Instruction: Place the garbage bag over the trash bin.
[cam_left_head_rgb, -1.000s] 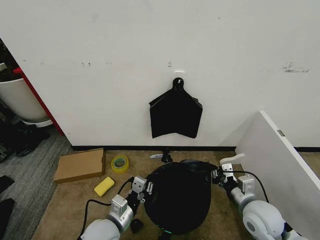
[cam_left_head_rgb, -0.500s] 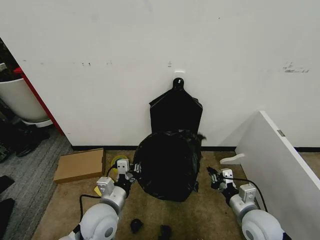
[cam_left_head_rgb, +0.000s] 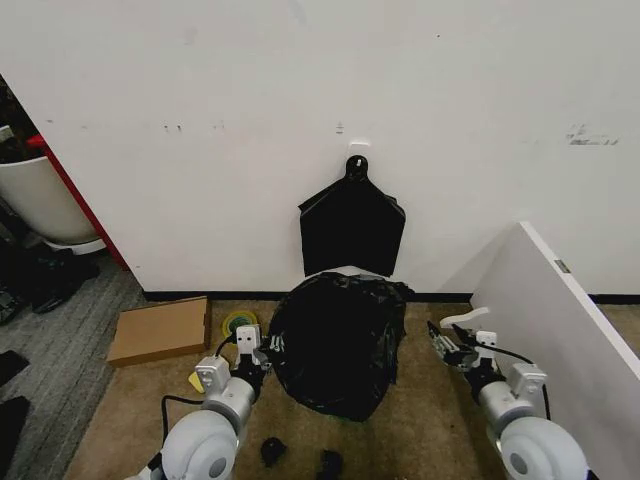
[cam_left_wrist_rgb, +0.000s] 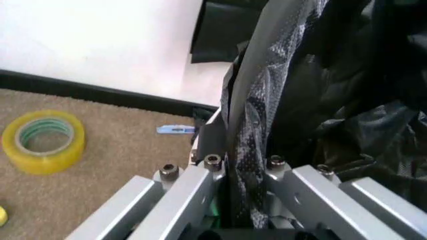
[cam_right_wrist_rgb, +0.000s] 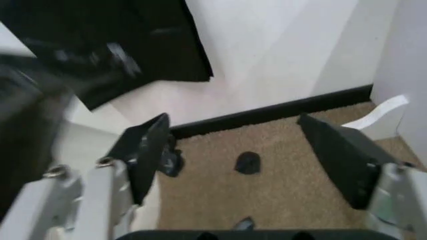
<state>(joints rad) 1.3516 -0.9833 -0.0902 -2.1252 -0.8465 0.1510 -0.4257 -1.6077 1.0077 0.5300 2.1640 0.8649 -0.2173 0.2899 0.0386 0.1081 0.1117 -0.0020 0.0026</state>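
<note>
Now the garbage bag (cam_left_head_rgb: 336, 345) drapes the trash bin (cam_left_head_rgb: 345, 272) at the carpet's wall edge, only white rim peeking. My left gripper (cam_left_head_rgb: 262, 349) still clenches its side; my right gripper (cam_left_head_rgb: 444, 341) has released, jaws spread. Right side needs regrasping.

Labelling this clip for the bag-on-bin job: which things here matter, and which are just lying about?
Job:
- garbage bag, draped over the trash bin
- left gripper, shut on the bag
- right gripper, open, apart from it

Lying about:
- tape roll
- cardboard box
- black bundle on the wall
</note>
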